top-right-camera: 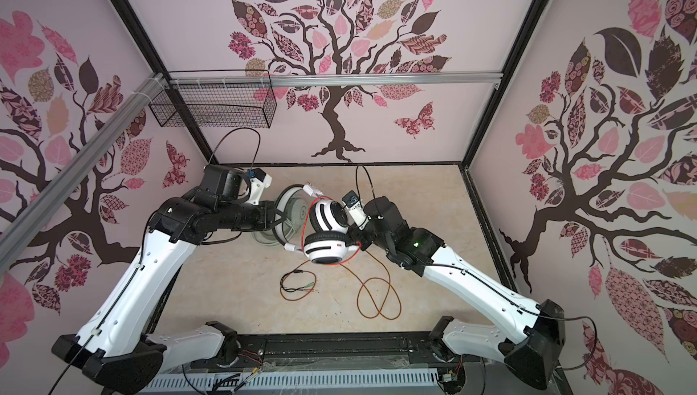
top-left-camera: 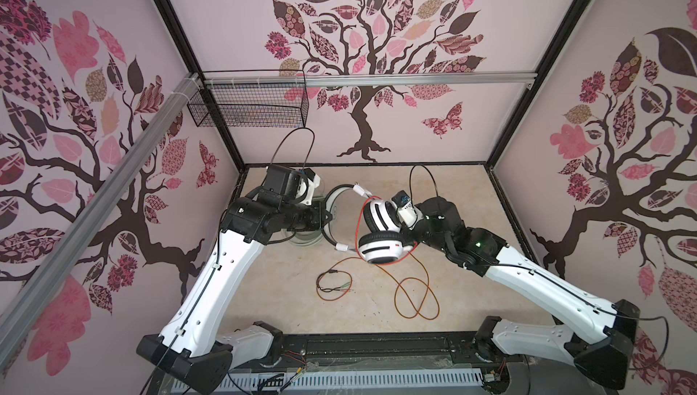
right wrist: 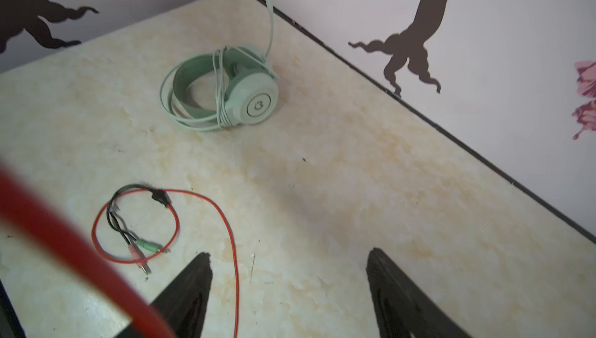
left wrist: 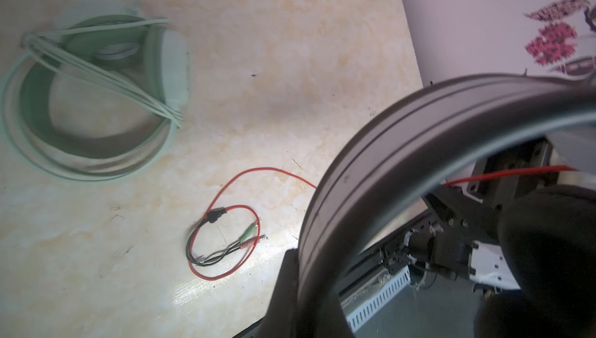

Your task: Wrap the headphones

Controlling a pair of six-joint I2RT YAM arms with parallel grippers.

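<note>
- The left hand (top-right-camera: 278,219) holds the white-and-black headset (top-left-camera: 381,248) by its band (left wrist: 371,146), above the surface (right wrist: 354,191); the right hand (right wrist: 288,254) is wide, empty
- The mint-green headset (right wrist: 251,100) lies wrapped; the red cable (right wrist: 236,281) trails loose; next, probably grab it and wind

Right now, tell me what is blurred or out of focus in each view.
Left wrist view: the black headband sits close to the lens and is smeared out of focus; the green headset is soft too. Right wrist view: the red cable nearest the lens is a thick blur, the green headset crisp. Both top views: sharp throughout.
</note>
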